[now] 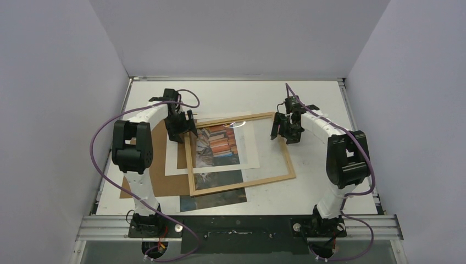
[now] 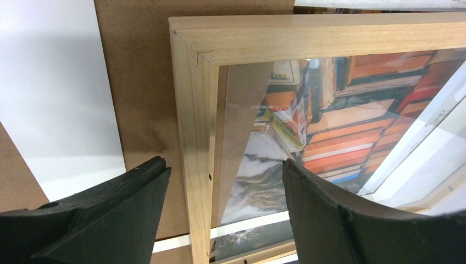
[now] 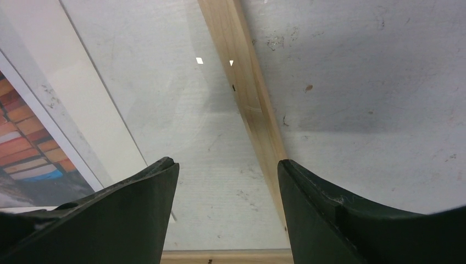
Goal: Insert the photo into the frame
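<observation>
Since each arm has its jaws standing wide on either side of a rail with nothing clamped, the step in hand looks like taking hold of the frame [image 1: 242, 184] from both sides. The left gripper [image 2: 222, 165] straddles the left rail just near of the far-left corner. The right gripper [image 3: 225, 163] straddles the right rail, which runs closer to its right finger. Neither gripper appears to touch the wood.

The frame lies flat and skewed on top of the pile. The photo [image 1: 217, 144] lies face up under it, its books showing through the white mat [image 1: 250, 148] and its near end sticking out past the frame's near rail. The brown backing board [image 1: 156, 165] shows to the left beneath the white mat, on the table [image 1: 319, 181].

Done well, both pairs of fingers would close together and evenly, the right pair centred on its rail first, so the frame does not twist. A level lift matters, since reflections suggest a clear pane inside. The sheets underneath should not be dragged along.

Count: one frame, one photo, one white mat, one brown backing board, two grippers.
</observation>
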Tool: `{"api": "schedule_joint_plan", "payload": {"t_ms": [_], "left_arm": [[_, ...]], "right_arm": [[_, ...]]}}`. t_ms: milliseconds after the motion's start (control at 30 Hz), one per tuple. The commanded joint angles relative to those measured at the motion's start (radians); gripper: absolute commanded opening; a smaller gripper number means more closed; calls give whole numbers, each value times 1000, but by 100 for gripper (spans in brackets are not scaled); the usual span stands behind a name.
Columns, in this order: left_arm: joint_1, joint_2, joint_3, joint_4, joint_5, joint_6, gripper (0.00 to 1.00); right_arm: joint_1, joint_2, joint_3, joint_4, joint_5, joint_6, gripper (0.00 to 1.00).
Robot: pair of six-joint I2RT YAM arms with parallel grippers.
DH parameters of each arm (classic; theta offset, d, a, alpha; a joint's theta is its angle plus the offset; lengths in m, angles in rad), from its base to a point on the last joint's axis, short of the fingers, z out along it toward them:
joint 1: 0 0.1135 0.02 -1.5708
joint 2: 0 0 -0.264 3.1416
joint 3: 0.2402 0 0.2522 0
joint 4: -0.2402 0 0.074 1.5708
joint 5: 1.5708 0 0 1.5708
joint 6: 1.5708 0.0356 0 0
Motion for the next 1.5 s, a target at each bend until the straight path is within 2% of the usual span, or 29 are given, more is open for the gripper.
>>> {"api": "schedule_joint_plan", "payload": {"t_ms": [0, 633, 1000, 1200, 1467], "left_arm": [[4, 5, 30, -3, 18, 6, 74], [4, 5, 22, 1, 29, 4, 73], [4, 3, 15, 8, 31, 2, 73], [3, -1, 8, 16, 41, -2, 71], [-1, -5, -9, 44, 89, -9, 68]], "right_arm": [[14, 6, 2, -10, 40, -18, 67], [27, 30, -15, -6, 75, -17, 70], [34, 24, -25, 2, 60, -18, 68], [41, 20, -32, 16, 23, -19, 63], [50, 18, -46, 59, -72, -17, 63]]}}
